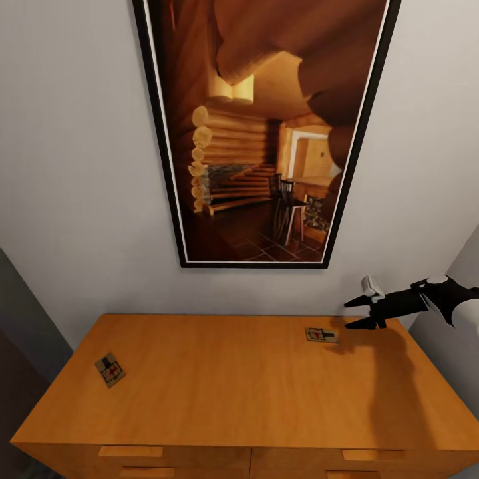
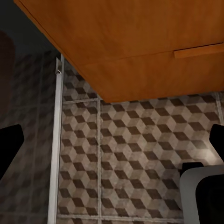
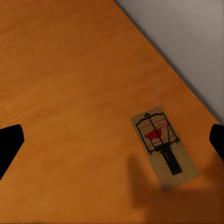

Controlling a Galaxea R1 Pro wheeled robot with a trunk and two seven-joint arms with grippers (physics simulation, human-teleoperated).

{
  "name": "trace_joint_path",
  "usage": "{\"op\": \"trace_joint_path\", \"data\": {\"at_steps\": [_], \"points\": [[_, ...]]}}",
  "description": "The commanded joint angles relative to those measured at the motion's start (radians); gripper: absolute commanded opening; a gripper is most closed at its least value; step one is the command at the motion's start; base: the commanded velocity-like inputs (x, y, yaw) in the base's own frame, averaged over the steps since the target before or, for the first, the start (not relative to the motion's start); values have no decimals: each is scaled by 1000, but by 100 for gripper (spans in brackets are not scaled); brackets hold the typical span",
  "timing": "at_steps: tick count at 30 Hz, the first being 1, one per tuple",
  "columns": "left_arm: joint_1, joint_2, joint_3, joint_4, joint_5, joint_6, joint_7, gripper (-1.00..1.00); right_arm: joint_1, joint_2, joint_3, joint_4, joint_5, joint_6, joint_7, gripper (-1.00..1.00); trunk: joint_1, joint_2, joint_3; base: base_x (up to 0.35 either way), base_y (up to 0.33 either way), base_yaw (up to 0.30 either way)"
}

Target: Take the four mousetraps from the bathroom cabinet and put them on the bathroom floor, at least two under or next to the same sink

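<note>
Hovering above the far right corner of the cabinet (image 1: pixel 226 392), the right pincer (image 1: pixel 362 313) hangs with its two dark fingers spread apart and nothing between them. Just beside it, lying flat on the orange-brown top near the back edge, is one mousetrap (image 1: pixel 322 334) — a small tan board with dark metal parts and a red spot. In the right wrist view the same mousetrap (image 3: pixel 164 146) lies close to the cabinet's back edge where the wood (image 3: pixel 70 93) meets the pale wall (image 3: pixel 186 42), and a soft shadow falls across the wood next to it. The tips of the spread fingers (image 3: pixel 9 144) show at either side of that picture, well apart from the trap.

A second mousetrap (image 1: pixel 110 370) lies flat near the left edge of the cabinet top, turned at an angle and well apart from the first. Drawer fronts with slim bar handles (image 1: pixel 130 452) show along the near face.

On the wall behind the cabinet hangs a tall black-framed picture (image 1: pixel 266 133) of a log-cabin room with chairs.

The left wrist view looks down past the cabinet's side and a drawer handle (image 2: pixel 198 50) to the bathroom floor (image 2: pixel 135 163) — tiles in a brown, beige and white cube pattern with pale grout lines. The left pincer (image 2: pixel 112 144) has its dark fingertips (image 2: pixel 9 144) wide apart at the picture's edges, holding nothing. A grey-white rounded part (image 2: pixel 191 196) sits in the corner of that view; what it is I cannot tell.
</note>
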Motion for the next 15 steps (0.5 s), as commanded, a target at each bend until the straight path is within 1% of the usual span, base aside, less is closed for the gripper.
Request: {"op": "trace_joint_path", "data": {"at_steps": [1, 7, 15], "points": [[-2, 0, -9, 3, 2, -5, 6, 100, -1, 0, -2, -1, 5, -17, 6, 100, 1, -2, -2, 0, 0, 0], [-2, 0, -9, 3, 2, -5, 6, 100, -1, -2, -2, -1, 5, -44, 27, 100, 1, -2, -2, 0, 0, 0], [-2, 0, -9, 4, 2, -5, 7, 100, 5, -8, -3, 1, 9, -53, 23, 100, 1, -2, -2, 0, 0, 0]]}}
